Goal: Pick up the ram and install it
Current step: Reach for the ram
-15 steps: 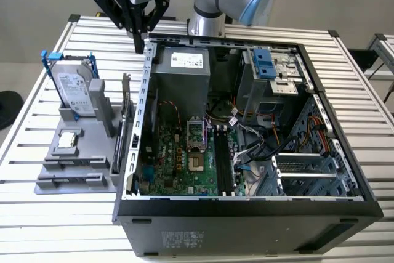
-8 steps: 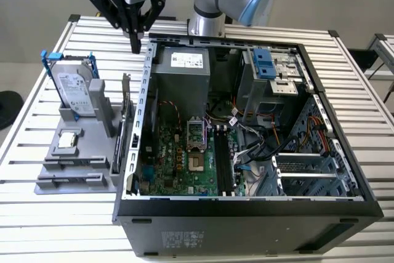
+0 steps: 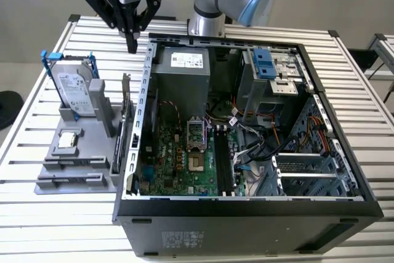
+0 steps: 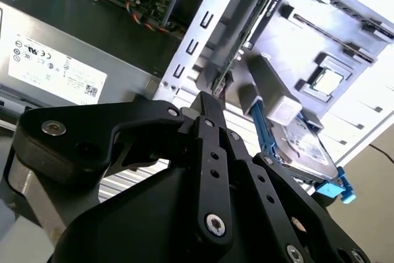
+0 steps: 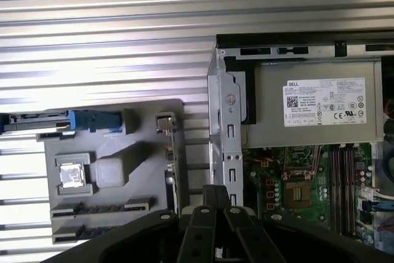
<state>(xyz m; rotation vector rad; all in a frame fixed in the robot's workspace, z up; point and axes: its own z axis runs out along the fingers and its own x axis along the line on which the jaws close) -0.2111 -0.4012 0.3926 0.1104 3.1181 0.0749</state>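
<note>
End effector (image 3: 131, 46) hangs over the table (image 3: 369, 103), fingers pressed together, gripping nothing. Ram (image 3: 122, 129) not yet picked: it stands on edge in the gray fixture (image 3: 68, 173), in a slotted holder at the front, away from the computer case (image 3: 246, 229), outside its side wall. Long axis runs roughly perpendicular to that wall. End effector sits behind the fixture, near the case's power-supply corner; the ram is well away, toward the case's opposite end.

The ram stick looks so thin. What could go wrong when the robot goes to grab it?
The ram stands on edge in a slotted holder, so the gripper may bump that holder. It is shut now and could knock the stick instead of straddling it. Loose cables lie near the memory slots and might snag.
</note>
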